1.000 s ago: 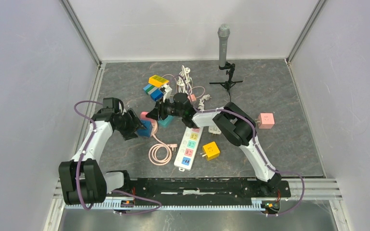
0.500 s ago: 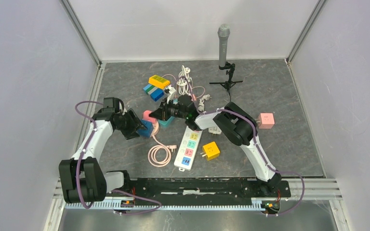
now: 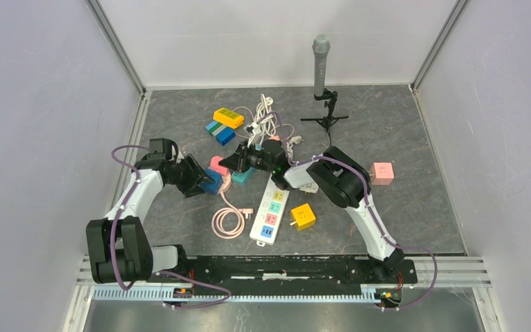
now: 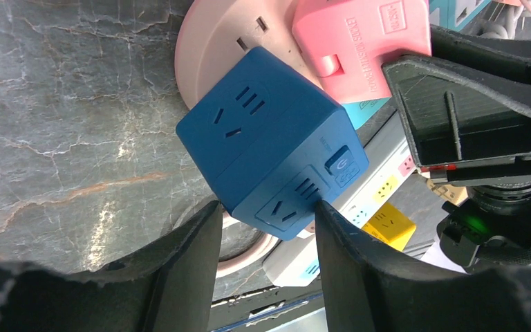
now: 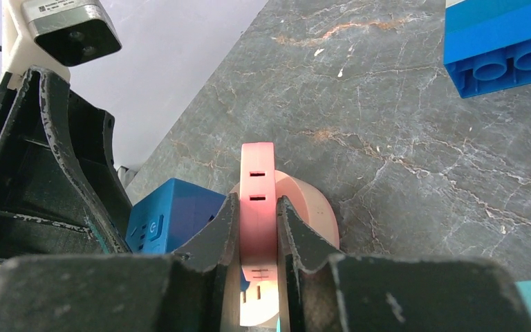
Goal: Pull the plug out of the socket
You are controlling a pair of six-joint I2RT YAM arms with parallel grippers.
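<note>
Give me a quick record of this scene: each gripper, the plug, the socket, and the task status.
right gripper: shut on the pink plug
left gripper: fingers either side of the blue cube socket; firm grip unclear
pink plug: beside the blue cube socket, in front of a round pink disc
task status: cannot tell whether the plug is out yet

Right gripper (image 5: 257, 211) is clamping the flat pink plastic plug (image 5: 257, 166), jaws pressing both of its faces. Plug is standing upright on the pale pink round socket (image 5: 311, 207). Dark blue cube adapter (image 5: 173, 211) is sitting just left of the plug.
</note>
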